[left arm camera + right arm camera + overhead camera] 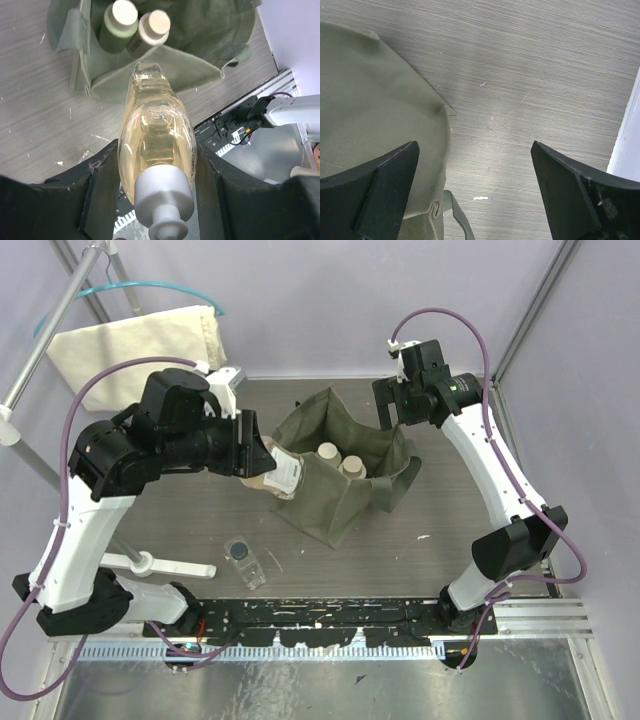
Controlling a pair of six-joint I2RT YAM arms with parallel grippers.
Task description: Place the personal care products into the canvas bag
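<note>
Bright, even, diffuse light; soft faint shadows beside the bag (pixel 322 430) on the table (pixel 450 525). White glare streaks on the bottle (pixel 157 132). Wrist views: near fingers (pixel 382 192) dark, slightly blurred. Overhead view sharp.

Canvas bag (pixel 322 508) sits mid-table (pixel 450 500). First bottle (pixel 328 451) and second bottle (pixel 351 466) stand inside it, side by side, second to the right and nearer. Third bottle (pixel 283 472) is clamped in the left gripper (pixel 262 462) at the bag's left rim, base end pointing at the bag. Fourth bottle (pixel 245 560) is on the table front-left of the bag, apart from it. Right gripper (pixel 392 412) hangs by the bag's back-right corner. Cloth bag (pixel 140 345) hangs back-left.
</note>
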